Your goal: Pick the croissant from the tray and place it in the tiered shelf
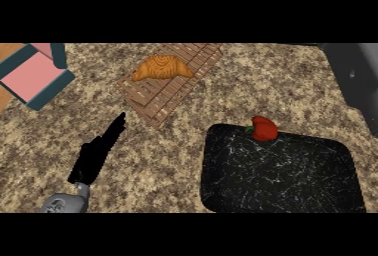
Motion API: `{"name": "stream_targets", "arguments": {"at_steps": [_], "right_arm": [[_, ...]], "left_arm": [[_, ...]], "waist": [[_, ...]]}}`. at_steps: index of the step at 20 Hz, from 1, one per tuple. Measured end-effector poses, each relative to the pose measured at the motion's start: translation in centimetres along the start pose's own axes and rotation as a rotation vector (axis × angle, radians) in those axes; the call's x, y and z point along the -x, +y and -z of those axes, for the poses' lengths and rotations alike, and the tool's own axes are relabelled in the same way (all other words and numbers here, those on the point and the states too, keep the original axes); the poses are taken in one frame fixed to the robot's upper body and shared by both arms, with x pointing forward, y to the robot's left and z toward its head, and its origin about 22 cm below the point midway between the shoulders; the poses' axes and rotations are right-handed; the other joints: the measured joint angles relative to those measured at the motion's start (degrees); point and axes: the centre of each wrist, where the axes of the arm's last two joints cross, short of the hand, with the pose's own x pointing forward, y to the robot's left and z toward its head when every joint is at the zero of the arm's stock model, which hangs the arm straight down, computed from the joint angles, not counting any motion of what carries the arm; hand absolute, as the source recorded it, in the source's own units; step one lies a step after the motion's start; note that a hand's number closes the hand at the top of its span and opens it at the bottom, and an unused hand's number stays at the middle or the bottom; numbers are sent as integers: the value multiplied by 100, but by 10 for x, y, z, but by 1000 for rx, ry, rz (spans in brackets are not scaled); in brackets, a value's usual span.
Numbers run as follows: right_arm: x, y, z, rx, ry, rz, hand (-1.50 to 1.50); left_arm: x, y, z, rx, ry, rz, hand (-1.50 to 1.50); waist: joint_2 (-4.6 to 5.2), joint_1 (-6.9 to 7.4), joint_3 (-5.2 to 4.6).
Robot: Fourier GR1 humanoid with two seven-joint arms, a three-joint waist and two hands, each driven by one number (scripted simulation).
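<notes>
Left robot hand (pixel 100 150) straight-fingered, holding nothing; croissant (pixel 162 68) on tray (pixel 166 95).

Single head view, looking steeply down on the desk (pixel 244 95) from above its near edge. Faces away from the body, so the far side lies along the top. Close enough that the tray (pixel 166 95) fills much of the upper middle. Left of the tray, the shelf (pixel 33 75) cut by the frame's left edge. Below and left of the tray, the left hand (pixel 96 155) entering from the lower edge. No second view to overlap with.
</notes>
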Motion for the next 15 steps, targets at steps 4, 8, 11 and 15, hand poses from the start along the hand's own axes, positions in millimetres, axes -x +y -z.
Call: {"name": "stream_targets", "arguments": {"at_steps": [4,8,11,15], "right_arm": [[9,-47,-6,6,-22,-13,-150],[10,-86,-13,-5,-39,-36,-150],[13,-103,-18,-31,-58,-54,-150],[12,-120,-22,-56,-71,-92,-150]], "left_arm": [[-5,-4,4,0,-8,2,0],[-8,-2,5,2,-13,9,0],[-7,-2,4,8,-18,5,0],[-8,-4,6,14,-21,5,0]], "waist": [[30,3,11],[37,40,17],[42,67,19],[58,109,20]]}}
